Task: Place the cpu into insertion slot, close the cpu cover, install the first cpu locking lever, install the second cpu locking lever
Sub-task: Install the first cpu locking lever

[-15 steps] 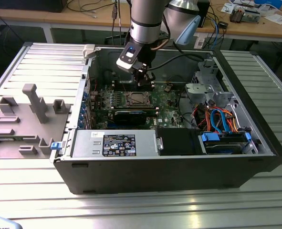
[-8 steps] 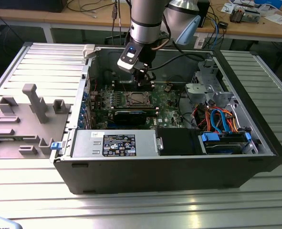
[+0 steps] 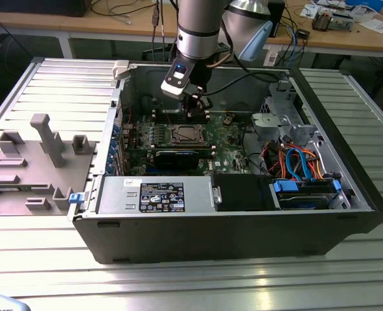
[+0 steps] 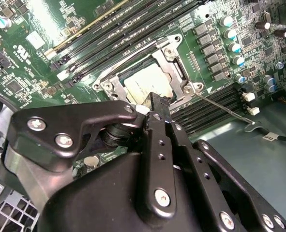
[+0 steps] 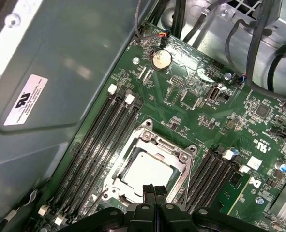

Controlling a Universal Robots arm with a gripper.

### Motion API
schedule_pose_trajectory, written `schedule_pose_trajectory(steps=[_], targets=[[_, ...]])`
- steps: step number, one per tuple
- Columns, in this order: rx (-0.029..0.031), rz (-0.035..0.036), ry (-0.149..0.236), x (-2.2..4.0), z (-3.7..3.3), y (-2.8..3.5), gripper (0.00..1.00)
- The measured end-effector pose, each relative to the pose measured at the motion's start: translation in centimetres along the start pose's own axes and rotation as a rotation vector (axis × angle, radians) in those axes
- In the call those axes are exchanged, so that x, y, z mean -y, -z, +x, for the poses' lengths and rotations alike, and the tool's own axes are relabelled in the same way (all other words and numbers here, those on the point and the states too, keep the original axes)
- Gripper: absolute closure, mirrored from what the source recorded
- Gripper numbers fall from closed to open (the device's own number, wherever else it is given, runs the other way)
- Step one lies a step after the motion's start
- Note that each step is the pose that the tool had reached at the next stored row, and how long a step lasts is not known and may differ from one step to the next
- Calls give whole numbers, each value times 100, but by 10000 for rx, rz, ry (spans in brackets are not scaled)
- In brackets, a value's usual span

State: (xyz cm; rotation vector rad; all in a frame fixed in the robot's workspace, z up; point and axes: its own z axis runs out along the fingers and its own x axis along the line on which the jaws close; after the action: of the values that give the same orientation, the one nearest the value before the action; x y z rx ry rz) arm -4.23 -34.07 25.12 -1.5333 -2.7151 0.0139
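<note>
The gripper (image 5: 155, 190) has its 2 black fingers pressed tight together, and nothing is held between them. It hangs low inside the computer case (image 3: 230, 233). Its tip is right at the edge of the insertion slot (image 5: 146, 124), but I cannot tell if it touches.

The cpu (image 5: 147, 171) lies flat in the slot with its silver top facing up. The cpu cover (image 5: 158, 144) lies flat around it, and the chip shows through the big window. So I think the first 2 jobs are done.

In the second wrist view, a thin metal rod sticks out from 1 corner of the slot and crosses the memory slots (image 4: 215, 108). It looks like a locking lever (image 4: 225, 107), and it does not look hooked down. I cannot make out the other lever, so I think the 2 lever jobs are left.

In the exterior view, the slot sits just under the gripper, at 6 o'clock on the green motherboard (image 3: 227, 146). The black expansion card (image 3: 175, 157) is a bit farther the same way. The grey power supply box (image 3: 155, 194) is at 7 o'clock, by the near wall. Blue and orange cables (image 3: 298, 165) are bunched at 4 o'clock. Some grey plastic blocks (image 3: 45, 146) stand at 9 o'clock, outside the case on the metal table (image 3: 178, 285).
</note>
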Motion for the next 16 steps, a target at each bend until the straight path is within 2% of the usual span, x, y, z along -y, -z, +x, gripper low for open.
schedule_pose_trajectory(steps=[16], targets=[[14, 11, 702, 0, 0, 0, 89]])
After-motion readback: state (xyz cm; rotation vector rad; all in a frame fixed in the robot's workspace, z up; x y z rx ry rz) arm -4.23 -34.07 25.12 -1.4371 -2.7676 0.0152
